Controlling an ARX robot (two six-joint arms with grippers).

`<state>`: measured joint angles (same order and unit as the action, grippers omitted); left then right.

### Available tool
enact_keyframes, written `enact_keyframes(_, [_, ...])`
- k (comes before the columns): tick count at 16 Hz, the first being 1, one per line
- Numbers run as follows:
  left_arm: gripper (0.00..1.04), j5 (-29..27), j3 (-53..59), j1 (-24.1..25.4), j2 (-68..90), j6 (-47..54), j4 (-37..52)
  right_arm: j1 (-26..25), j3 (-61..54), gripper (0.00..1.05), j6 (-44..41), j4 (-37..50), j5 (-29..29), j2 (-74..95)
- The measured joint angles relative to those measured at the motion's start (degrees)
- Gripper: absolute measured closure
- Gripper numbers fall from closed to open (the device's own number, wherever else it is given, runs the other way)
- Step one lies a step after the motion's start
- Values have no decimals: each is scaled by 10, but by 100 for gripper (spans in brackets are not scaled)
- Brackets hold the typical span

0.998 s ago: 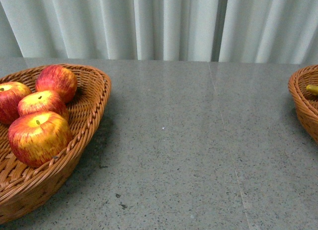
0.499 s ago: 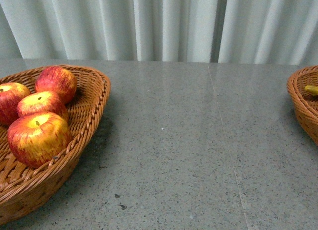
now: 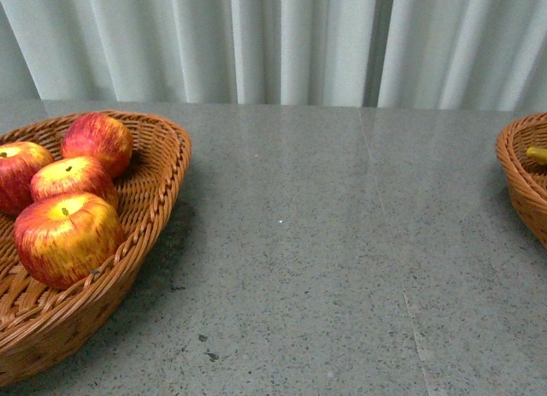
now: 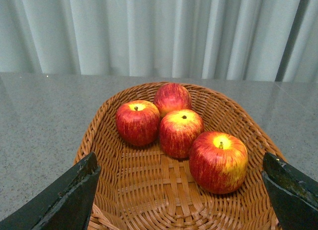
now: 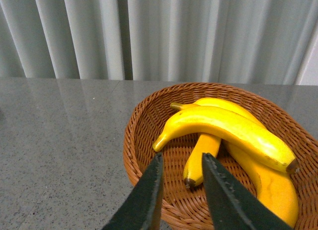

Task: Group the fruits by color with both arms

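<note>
Several red apples with yellow streaks [image 3: 68, 238] lie in a wicker basket [image 3: 162, 169] at the left of the table; the left wrist view shows the same apples [image 4: 218, 161] in that basket [image 4: 149, 190]. My left gripper [image 4: 183, 175] hangs open over the basket's near end, its fingers [image 4: 74, 197] wide apart with nothing between them. Four yellow bananas [image 5: 223, 128] rest in a second wicker basket [image 5: 134, 155] at the right, of which the front view shows only the rim [image 3: 513, 169] and a banana tip [image 3: 537, 155]. My right gripper [image 5: 182, 163] is partly open and empty above that basket's near rim.
A grey speckled tabletop [image 3: 325, 251] stretches between the two baskets. Pale pleated curtains [image 3: 282, 41] hang behind the table. Neither arm shows in the front view.
</note>
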<state>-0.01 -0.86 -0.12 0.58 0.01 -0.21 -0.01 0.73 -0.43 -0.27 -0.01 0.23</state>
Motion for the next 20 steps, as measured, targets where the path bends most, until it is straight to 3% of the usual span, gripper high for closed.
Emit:
enact_keyframes(6, [7, 0, 0, 0, 0, 0, 0, 0, 0, 10, 0, 0, 0, 0])
enact_keyframes(7, [7, 0, 0, 0, 0, 0, 0, 0, 0, 5, 0, 0, 0, 0])
enact_keyframes(20, [7, 0, 0, 0, 0, 0, 0, 0, 0, 7, 0, 0, 0, 0])
